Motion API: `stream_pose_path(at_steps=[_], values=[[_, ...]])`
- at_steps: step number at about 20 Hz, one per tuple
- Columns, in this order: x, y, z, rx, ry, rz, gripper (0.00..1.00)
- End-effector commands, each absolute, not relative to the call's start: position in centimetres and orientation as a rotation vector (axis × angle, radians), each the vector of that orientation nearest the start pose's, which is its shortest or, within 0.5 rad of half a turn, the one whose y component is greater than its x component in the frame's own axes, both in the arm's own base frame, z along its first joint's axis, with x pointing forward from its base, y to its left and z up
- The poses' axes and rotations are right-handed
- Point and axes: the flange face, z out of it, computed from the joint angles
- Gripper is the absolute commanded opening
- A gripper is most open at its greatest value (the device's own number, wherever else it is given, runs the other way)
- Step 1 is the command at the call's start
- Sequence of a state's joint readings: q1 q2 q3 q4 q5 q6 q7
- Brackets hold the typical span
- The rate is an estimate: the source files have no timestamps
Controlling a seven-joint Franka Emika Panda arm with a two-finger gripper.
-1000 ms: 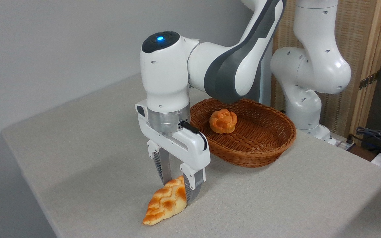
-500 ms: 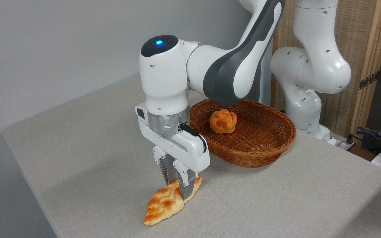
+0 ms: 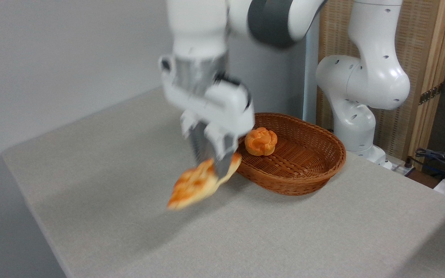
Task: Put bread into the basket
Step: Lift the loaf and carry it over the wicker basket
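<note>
Bread [image 3: 195,184] hangs tilted above the table [image 3: 102,162] at frame centre, pinched near its right end by the gripper's [image 3: 214,164] closed fingers; carrying rightward over the basket [image 3: 307,170] rim likely comes next.

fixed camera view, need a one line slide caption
Claw shut on braided bread, held above the table beside the wicker basket.

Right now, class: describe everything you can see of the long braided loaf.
The bread is a long golden-orange loaf with pale creases, blurred by motion. It hangs tilted above the table, its lower pointed end down-left, its upper end toward the basket. The gripper is shut on it near the upper end; nothing else touches it.
</note>
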State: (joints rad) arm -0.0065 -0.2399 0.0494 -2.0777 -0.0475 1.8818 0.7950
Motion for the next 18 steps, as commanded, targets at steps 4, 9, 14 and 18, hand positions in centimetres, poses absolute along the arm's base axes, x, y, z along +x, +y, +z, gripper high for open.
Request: stream_pose_path(at_steps=[4, 9, 14, 18], values=[[35.3, 1.7, 54.2, -2.963, 1.398, 0.128, 0.45], [30.0, 1.5, 50.1, -2.983, 1.407, 0.188, 0.44], [29.8, 1.3, 48.1, -2.996, 1.410, 0.250, 0.69], [30.1, 1.1, 47.7, -2.992, 1.420, 0.268, 1.00]])
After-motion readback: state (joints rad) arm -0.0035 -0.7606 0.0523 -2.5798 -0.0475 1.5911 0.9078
